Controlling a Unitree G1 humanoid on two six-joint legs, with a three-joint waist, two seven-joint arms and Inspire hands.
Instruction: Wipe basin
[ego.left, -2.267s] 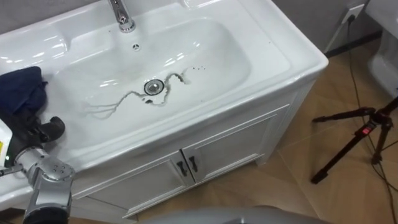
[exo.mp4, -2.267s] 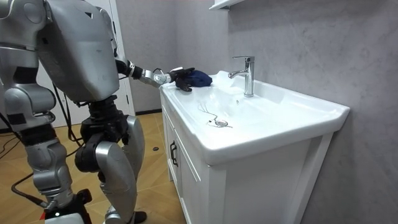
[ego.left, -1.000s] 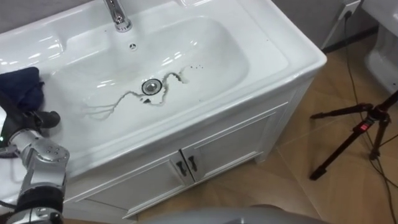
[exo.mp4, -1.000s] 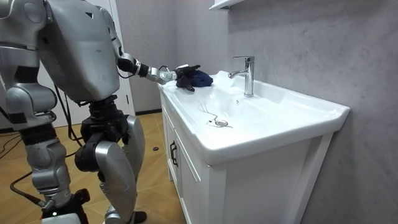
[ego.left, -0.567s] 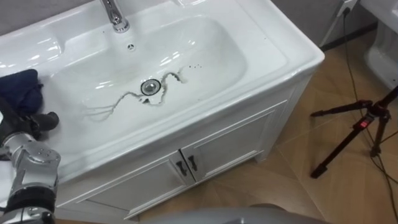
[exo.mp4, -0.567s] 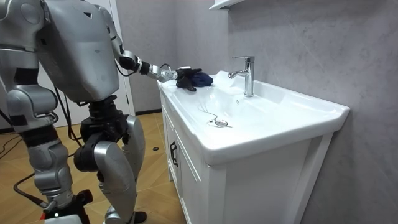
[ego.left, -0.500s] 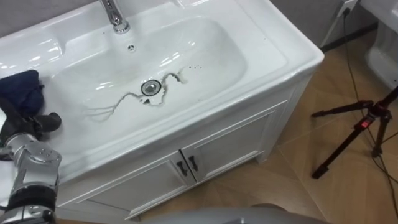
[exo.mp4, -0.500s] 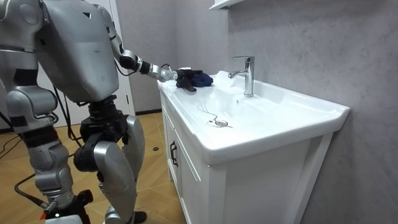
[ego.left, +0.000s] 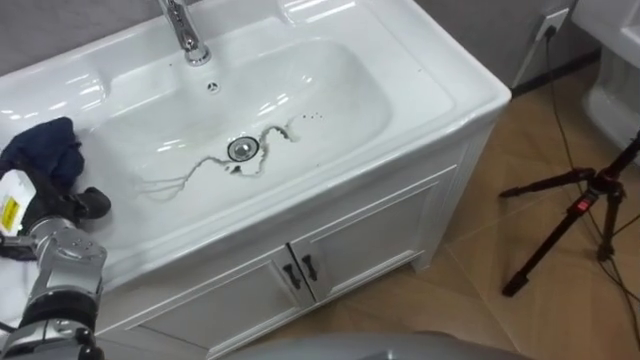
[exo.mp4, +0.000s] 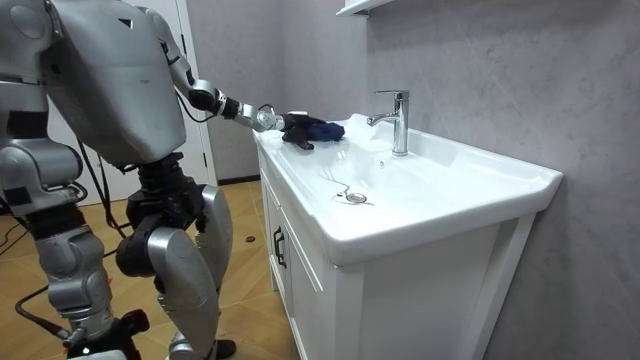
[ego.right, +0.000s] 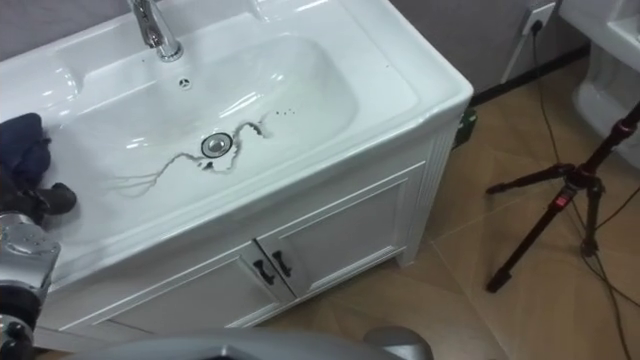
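1. The left hand (ego.left: 55, 205) is at the lower left of the left eye view and rests on the flat white rim of the basin (ego.left: 330, 90). Its dark thumb points to the right and lies on the rim, apart from the cloth.
2. The other fingers go upward into the dark blue cloth (ego.left: 42, 150). They are dark against dark, so it is not possible to tell if they are spread, pressed together or closed on the fabric.
3. The cloth is a soft crumpled heap on the rim at the left edge of the frame, just above the hand and touching it. It lies outside the bowl, well apart from the drain.
4. In the room view the cloth (exo.mp4: 322, 127) lies at the far end of the counter. The hand (exo.mp4: 292, 128) is at its left side, on an outstretched arm.
5. The basin is white glossy ceramic with bright reflections. Its bowl is rectangular with rounded corners.
6. A round metal drain (ego.left: 240, 149) sits in the middle of the bowl. Thin dark wavy streaks (ego.left: 205, 160) run through it from the lower left to the upper right, with some small dark specks (ego.left: 315, 116) beyond them.
7. A shiny chrome tap (ego.left: 185, 30) stands at the top edge.
8. Under the basin is a white cabinet (ego.left: 380, 235) with two panelled doors and small dark handles (ego.left: 300, 270).
9. At the right, a black tripod (ego.left: 575, 210) stands on the wooden floor.
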